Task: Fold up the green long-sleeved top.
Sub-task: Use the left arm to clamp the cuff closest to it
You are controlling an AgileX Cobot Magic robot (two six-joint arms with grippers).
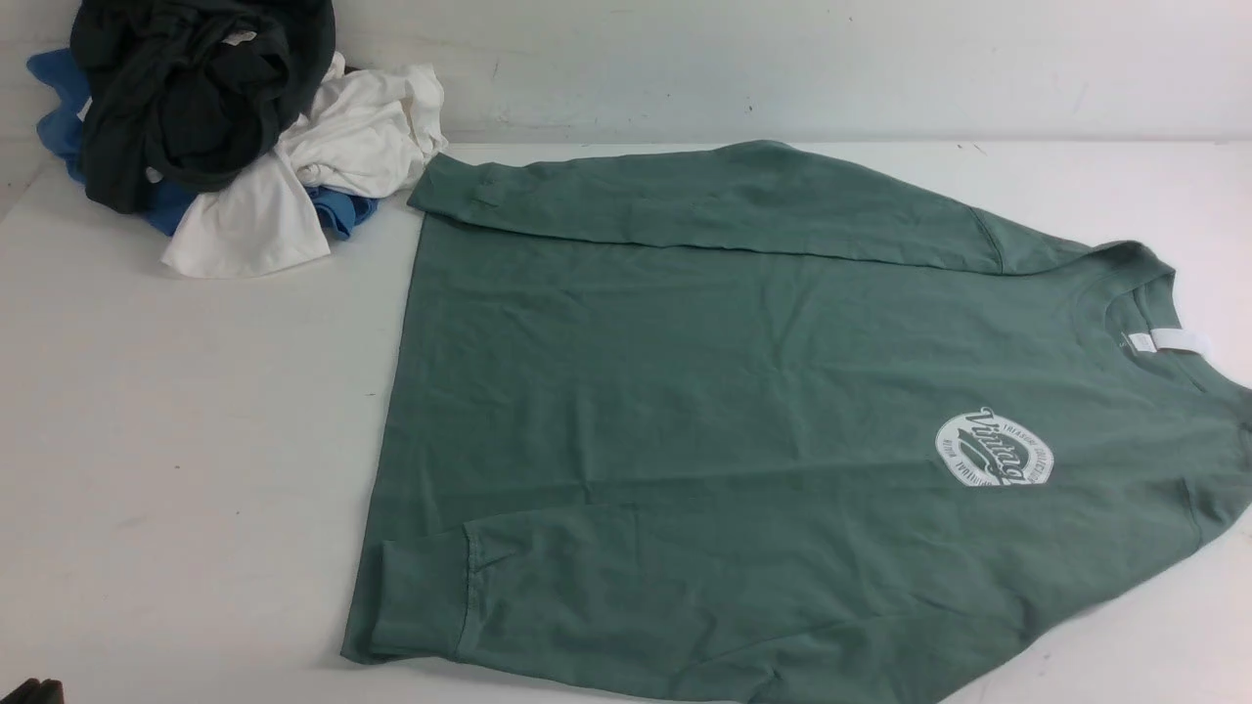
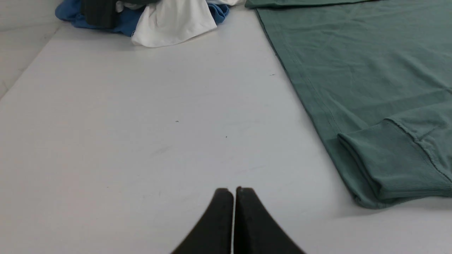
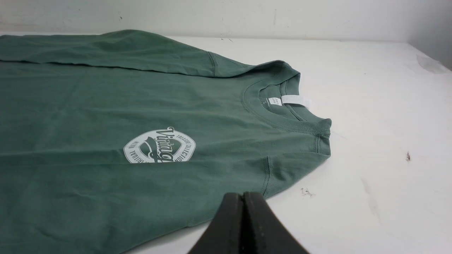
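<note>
Your left gripper (image 2: pixel 233 190) is clenched, empty, over the bare table (image 1: pixel 196 440). At ten o'clock sit three heaped garments: one blue garment (image 1: pixel 59 108), one dark garment (image 1: pixel 186 88), one white garment (image 1: pixel 323 147). The one green long-sleeved top (image 1: pixel 734 391) lies flat from centre to three o'clock, its two sleeves laid along its body. Your right gripper (image 3: pixel 243 194) is clenched, empty.

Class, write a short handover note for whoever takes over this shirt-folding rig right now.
End effectors: left end effector shut, empty, over bare table beside the near cuff; right end effector shut, empty, by the near shoulder.
Things: green long-sleeved top flat on the table, logo up, collar to the robot's right; spare clothes piled far left.
Done: both sleeves lie folded in along the body.
Left: fold the body itself.
</note>
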